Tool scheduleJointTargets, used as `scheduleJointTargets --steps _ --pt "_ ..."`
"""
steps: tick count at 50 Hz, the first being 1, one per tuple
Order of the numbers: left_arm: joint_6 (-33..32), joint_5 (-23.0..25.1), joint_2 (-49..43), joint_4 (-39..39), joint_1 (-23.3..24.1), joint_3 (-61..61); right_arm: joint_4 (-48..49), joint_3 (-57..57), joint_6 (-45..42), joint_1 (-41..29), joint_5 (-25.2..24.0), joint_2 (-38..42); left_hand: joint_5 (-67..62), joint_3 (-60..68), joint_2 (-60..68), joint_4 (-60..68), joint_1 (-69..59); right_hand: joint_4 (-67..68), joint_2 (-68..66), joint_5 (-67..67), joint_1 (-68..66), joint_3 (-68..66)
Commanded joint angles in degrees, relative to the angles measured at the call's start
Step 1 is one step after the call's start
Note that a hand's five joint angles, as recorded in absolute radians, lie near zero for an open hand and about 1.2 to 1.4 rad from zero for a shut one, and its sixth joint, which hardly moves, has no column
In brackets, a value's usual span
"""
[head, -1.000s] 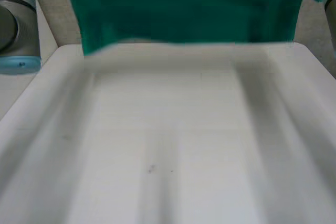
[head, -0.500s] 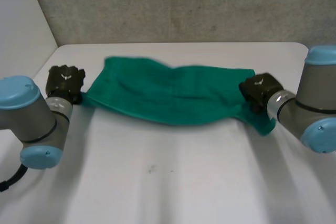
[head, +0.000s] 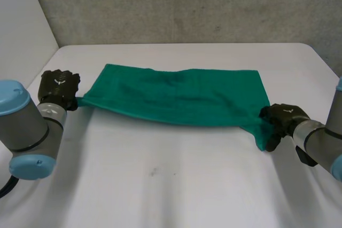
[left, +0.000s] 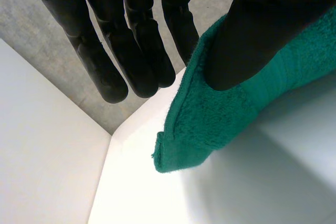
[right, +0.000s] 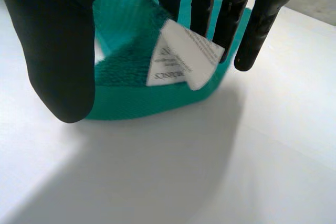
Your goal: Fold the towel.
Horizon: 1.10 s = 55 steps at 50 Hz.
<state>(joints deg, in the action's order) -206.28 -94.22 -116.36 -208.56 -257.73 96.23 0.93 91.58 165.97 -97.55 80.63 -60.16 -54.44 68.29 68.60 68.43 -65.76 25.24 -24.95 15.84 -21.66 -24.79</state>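
The green towel lies spread sideways across the white table, a little crooked. My left hand is at its left near corner and the cloth runs taut to it. In the left wrist view the thumb presses that towel corner against the hand, while the fingers stay straight. My right hand is at the right near corner, which droops beside it. There the thumb and straight fingers stand apart over the towel, whose white label sticks up at the fingertips.
A grey wall runs behind the table's far edge, and a white wall stands at the left. My left arm and right arm lie low over the table's sides. Bare table spreads in front of the towel.
The towel came down from high up close to the camera and now lies on the table. Both hands drew nearer and lower; the right hand's thumb and fingers have spread apart.
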Motion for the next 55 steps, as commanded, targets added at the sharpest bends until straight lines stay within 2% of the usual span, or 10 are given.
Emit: scheduleJointTargets --steps 1,13,24,28,30,32,41,45,47,55 --pt "0.09 0.00 -0.10 0.00 -0.41 0.01 3.55 0.71 1.81 0.96 0.06 0.04 -15.56 11.71 11.40 11.57 -14.24 6.71 -7.00 6.11 -10.29 -7.16" --pt "0.09 -0.26 0.17 0.00 -0.41 0.01 2.76 -2.28 7.61 0.87 -0.29 2.06 -15.56 11.71 11.40 11.57 -14.24 13.78 -14.06 13.17 -17.35 -14.23" --pt "0.00 -0.27 0.25 0.00 -0.41 0.36 -0.31 -3.77 14.47 0.78 -1.09 4.00 -15.56 11.71 11.40 11.57 -14.24 6.71 -7.00 6.11 -10.29 -7.16" --pt "0.00 -0.27 0.34 0.08 -0.32 0.36 -0.23 -4.21 15.79 0.78 -1.26 4.44 -15.56 11.71 11.40 11.57 -14.24 29.52 -29.80 28.91 -33.09 -29.96" --pt "0.00 -0.27 0.34 0.08 -0.32 0.36 0.30 -4.21 15.61 0.78 -0.74 4.53 -15.56 11.71 11.40 11.57 -14.24 54.69 -54.98 54.09 -58.27 -55.14" --pt "0.00 -0.27 0.34 0.17 -0.32 0.36 0.65 -4.21 15.35 0.87 -0.65 4.53 -15.56 11.71 11.40 11.57 -14.24 54.76 -55.05 54.16 -58.34 -55.21" --pt "-0.96 -0.35 3.49 7.97 -0.84 2.20 2.06 -2.98 3.22 1.04 -1.17 -8.04 -15.56 11.71 11.40 11.57 -14.24 54.76 -55.05 54.16 -58.34 -55.21" --pt "-2.72 -0.27 7.89 17.20 -1.64 5.46 -3.39 -2.72 -7.77 1.13 -1.09 -9.71 -15.56 11.71 11.40 11.57 -14.24 54.76 -55.05 54.16 -58.34 -55.21" --pt "-4.12 -0.27 9.82 20.63 -1.73 7.12 -12.38 -3.42 -19.56 1.92 -0.47 -9.80 -15.56 11.71 11.40 11.57 -14.24 54.76 -55.05 54.16 -58.34 -55.21" --pt "-11.95 0.00 19.49 29.96 -3.66 15.30 -26.94 -5.88 -32.11 4.56 -0.56 -9.71 -15.56 11.71 11.40 11.57 -14.24 54.76 -55.05 54.16 -58.34 -55.21"
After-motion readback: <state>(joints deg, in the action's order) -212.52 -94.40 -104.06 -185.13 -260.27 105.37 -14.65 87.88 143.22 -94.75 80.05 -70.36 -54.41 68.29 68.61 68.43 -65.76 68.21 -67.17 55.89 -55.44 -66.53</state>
